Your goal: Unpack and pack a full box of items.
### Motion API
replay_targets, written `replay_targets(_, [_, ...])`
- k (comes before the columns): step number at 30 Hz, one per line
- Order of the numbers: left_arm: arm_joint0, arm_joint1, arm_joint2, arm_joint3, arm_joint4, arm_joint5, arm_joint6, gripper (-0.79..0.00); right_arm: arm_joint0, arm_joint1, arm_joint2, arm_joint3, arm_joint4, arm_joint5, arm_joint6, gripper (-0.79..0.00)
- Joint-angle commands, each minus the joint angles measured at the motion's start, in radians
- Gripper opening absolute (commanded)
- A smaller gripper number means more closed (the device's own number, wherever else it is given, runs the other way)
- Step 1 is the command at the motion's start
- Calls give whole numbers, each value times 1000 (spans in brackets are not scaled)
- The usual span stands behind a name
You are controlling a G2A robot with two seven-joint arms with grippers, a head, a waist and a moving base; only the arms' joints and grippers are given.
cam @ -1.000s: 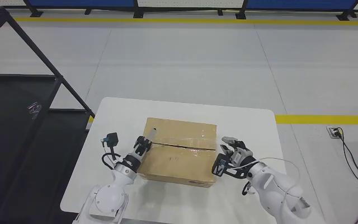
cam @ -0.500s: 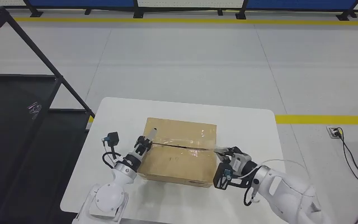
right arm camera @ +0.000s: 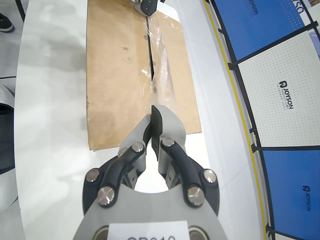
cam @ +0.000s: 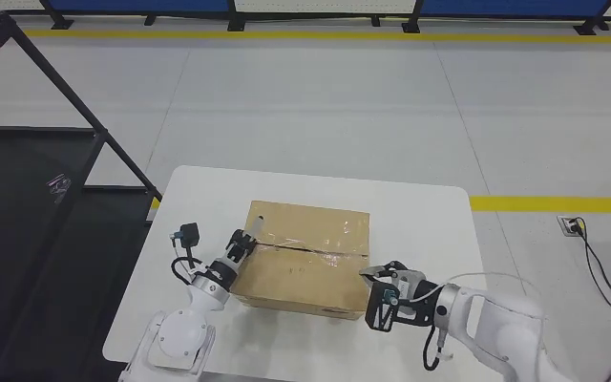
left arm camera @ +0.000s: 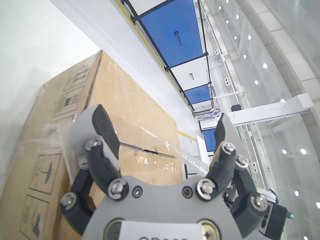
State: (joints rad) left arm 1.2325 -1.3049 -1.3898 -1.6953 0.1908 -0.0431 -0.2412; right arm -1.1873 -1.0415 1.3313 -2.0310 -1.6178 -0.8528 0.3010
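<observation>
- My left gripper (left arm camera: 161, 116) sits at the left end of the box (cam: 305, 260) with its jaws spread wide. One of its fingers (right arm camera: 148, 3) rests at the top edge, right where the seam (right arm camera: 149, 58) ends. I judge this to be bracing, so the box does not slide across the table (cam: 410, 205) when the other end is pulled.
- The end of the box facing that gripper carries a column of printed handling pictograms (left arm camera: 77, 76), arrows among them. They sit too slanted for me to read any words.
- The box stands closed in the middle of the table, long side across, so each of my arms has one end within reach. As I judge it, nothing is unpacked yet.
- The seam between the two top flaps shows as a dark slit. Clear tape (right arm camera: 163, 51) lies crinkled and partly lifted along it.
- The flap nearer to me bears a few handwritten pen marks (right arm camera: 126, 56), which I cannot make out with any confidence.
- My right gripper (right arm camera: 155, 112) is at the right end of the seam, pads pressed together with no gap. It sits just where the tape runs toward the edge, which would suit pinching a tape end to strip it. I cannot tell whether tape is actually caught between the pads.
- Beyond the table, blue and white panels (right arm camera: 277, 81) carry a printed logo, which I leave unread.
</observation>
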Motion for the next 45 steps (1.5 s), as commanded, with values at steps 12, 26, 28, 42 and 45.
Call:
replay_targets(12, [-2, 2, -11, 8, -16, -10, -6, 0, -13, 1, 17, 1, 140, -24, 2, -785])
replay_targets(26, [-5, 4, -14, 13, -24, -22, -19, 0, 7, 24, 27, 40, 700, -116, 298, -785])
replay_targets(28, [-5, 5, -14, 15, -24, -24, -21, 0, 21, 28, 27, 42, 763, -107, 328, -785])
replay_targets(42, [-5, 8, -21, 20, -30, -34, -28, 0, 35, 51, 37, 46, 902, -89, 345, -785])
replay_targets(45, [-2, 8, -22, 19, -31, -34, -26, 0, 67, 52, 21, 85, 915, -64, 359, -785])
